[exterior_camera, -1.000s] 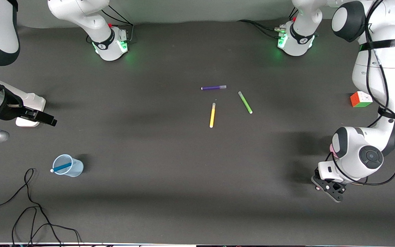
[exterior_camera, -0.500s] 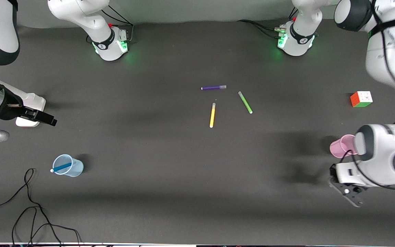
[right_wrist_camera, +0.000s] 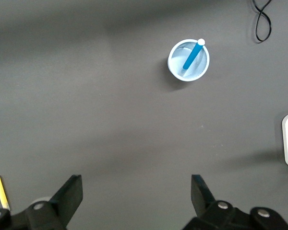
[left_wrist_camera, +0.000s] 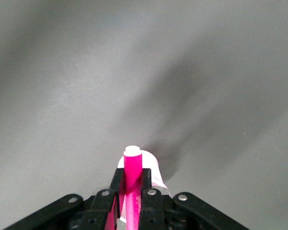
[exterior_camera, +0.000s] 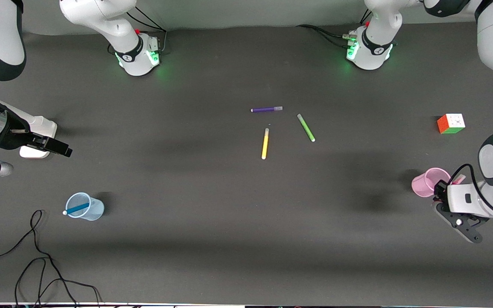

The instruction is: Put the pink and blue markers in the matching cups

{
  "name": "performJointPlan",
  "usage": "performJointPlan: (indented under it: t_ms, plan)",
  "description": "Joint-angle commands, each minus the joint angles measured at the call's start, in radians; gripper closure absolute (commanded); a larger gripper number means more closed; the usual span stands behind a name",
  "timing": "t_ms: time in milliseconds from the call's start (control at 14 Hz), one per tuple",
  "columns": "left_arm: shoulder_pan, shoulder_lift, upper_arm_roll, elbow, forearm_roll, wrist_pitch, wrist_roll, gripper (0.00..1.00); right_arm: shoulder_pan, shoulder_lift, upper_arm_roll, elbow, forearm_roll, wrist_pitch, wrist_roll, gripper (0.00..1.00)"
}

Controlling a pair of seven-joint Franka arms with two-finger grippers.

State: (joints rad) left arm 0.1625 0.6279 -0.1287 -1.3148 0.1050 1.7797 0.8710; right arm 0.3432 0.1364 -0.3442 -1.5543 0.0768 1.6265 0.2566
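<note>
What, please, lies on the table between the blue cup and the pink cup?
Nothing: in the front view the stretch of dark table between the blue cup and the pink cup is bare; the yellow pen lies farther from the camera.

- Both arms: glossy white shells, black joint bands, black cables strapped along the links
- Bases glow green, small red fittings
- Left gripper (left_wrist_camera: 133, 199): black fingers, silver screws
- Right gripper (right_wrist_camera: 137, 196): same black hardware

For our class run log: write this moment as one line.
left gripper: shut on pink marker, over pink mesh cup | right gripper: open, waiting
</note>
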Motion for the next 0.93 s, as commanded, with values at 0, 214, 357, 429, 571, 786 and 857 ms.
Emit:
performJointPlan:
  t_ms: [0, 214, 357, 429, 571, 786, 857]
  plan:
    - [0.089, -0.062, 0.000, -0.214, -0.167, 0.178, 0.248, 1.00, 0.020, -0.009, -0.007, 0.000, 0.001, -0.008, -0.017, 0.00]
    - [0.124, -0.085, 0.001, -0.297, -0.332, 0.215, 0.443, 1.00, 0.019, -0.008, -0.012, 0.002, 0.001, -0.008, -0.017, 0.00]
    - [0.138, -0.122, 0.001, -0.317, -0.356, 0.128, 0.445, 1.00, 0.020, -0.008, -0.012, 0.002, 0.001, -0.008, -0.016, 0.00]
    - [0.140, -0.141, 0.001, -0.317, -0.375, 0.081, 0.445, 1.00, 0.022, -0.008, -0.010, 0.003, 0.001, -0.008, -0.016, 0.00]
    - [0.141, -0.171, 0.001, -0.316, -0.381, 0.018, 0.445, 1.00, 0.022, -0.008, -0.009, 0.003, 0.001, -0.008, -0.016, 0.00]
    - [0.147, -0.160, 0.001, -0.316, -0.435, 0.020, 0.564, 1.00, 0.026, -0.004, -0.006, 0.005, 0.006, -0.007, -0.014, 0.00]
    - [0.166, -0.154, 0.003, -0.316, -0.471, 0.026, 0.630, 1.00, 0.042, -0.004, -0.006, 0.007, 0.005, -0.001, -0.014, 0.00]
